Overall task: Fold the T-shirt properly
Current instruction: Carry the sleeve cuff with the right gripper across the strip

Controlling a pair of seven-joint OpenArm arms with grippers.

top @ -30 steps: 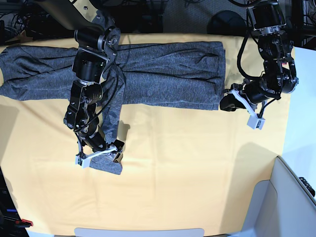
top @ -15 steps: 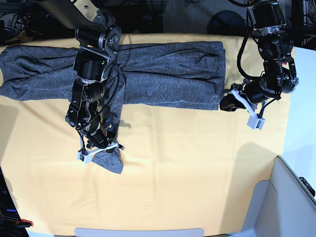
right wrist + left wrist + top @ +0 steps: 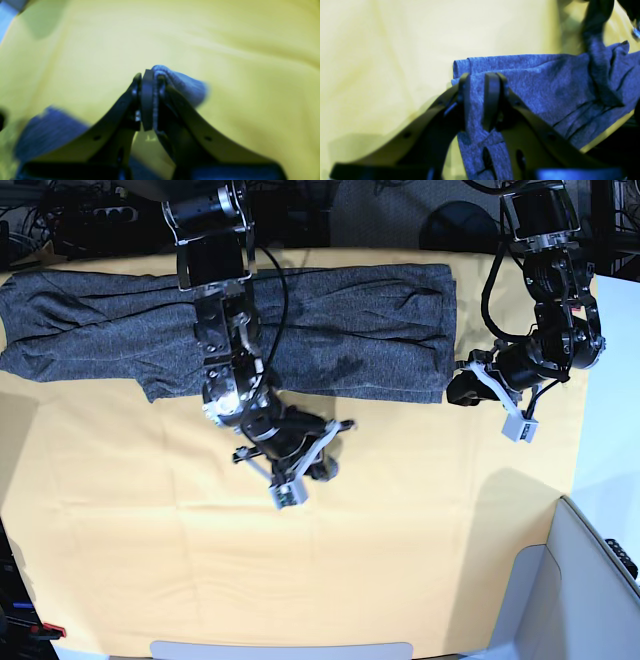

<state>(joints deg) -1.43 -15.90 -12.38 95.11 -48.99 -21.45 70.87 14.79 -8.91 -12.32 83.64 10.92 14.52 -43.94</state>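
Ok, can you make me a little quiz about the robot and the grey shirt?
1. True or false: the heather-grey long-sleeved knit T-shirt lies on a plain yellow cloth.
2. What does the right end effector pinch? A) grey fabric B) yellow cloth C) nothing
3. Fill in: the left end effector is closed on the edge of the ____.

Key: 1 true; 2 A; 3 T-shirt.
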